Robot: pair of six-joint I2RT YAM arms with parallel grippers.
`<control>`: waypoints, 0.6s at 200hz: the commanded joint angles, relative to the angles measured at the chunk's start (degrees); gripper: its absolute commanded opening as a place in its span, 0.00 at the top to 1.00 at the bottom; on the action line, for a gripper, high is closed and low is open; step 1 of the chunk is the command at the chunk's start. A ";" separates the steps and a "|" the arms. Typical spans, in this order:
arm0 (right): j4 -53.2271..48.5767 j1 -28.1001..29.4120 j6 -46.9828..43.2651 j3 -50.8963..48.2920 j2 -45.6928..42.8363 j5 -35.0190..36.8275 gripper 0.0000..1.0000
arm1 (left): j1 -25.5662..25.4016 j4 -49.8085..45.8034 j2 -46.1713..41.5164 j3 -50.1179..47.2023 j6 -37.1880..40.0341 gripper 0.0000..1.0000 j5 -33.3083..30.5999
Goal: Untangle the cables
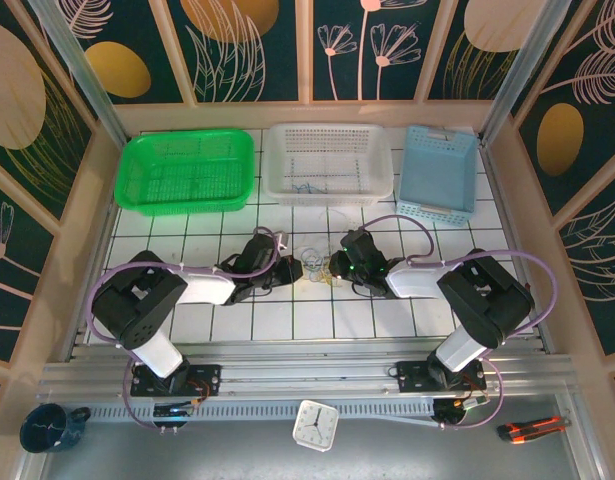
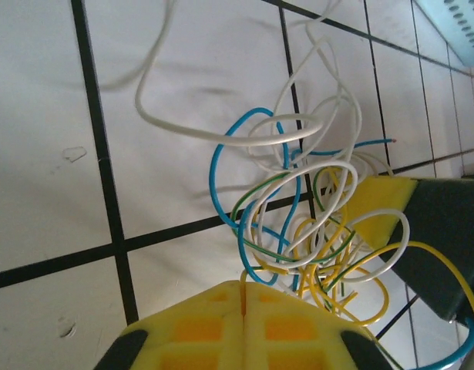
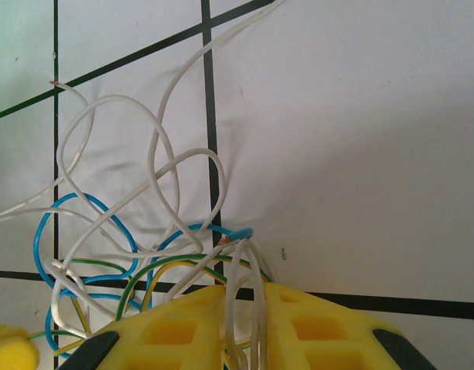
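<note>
The cables lie as one small tangle of white, blue, yellow and green-striped wires on the tiled table, between my two grippers. My left gripper comes at the tangle from the left. In the left wrist view its yellow fingers are pressed together, with a thin yellow wire running into the seam and the knot just beyond. My right gripper meets the tangle from the right. Its fingers are partly open around a few white wires, and blue and white loops spread out to the left.
Three baskets line the back of the table: green, white with a few wires in it, and blue. A clock, a cutter and a mug sit in front of the arm bases.
</note>
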 commanded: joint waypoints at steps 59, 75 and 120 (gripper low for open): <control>0.67 -0.01 0.59 -0.22 2.41 0.68 0.81 | -0.20 -11.22 -12.98 9.48 5.25 1.00 -0.52; 0.75 -0.06 0.64 -0.40 2.66 0.71 0.81 | -0.15 -12.81 -14.40 12.15 6.17 1.00 0.01; -1.38 -0.58 -1.09 1.31 1.20 -0.56 0.79 | -0.17 -11.49 -16.65 13.79 8.86 1.00 -0.81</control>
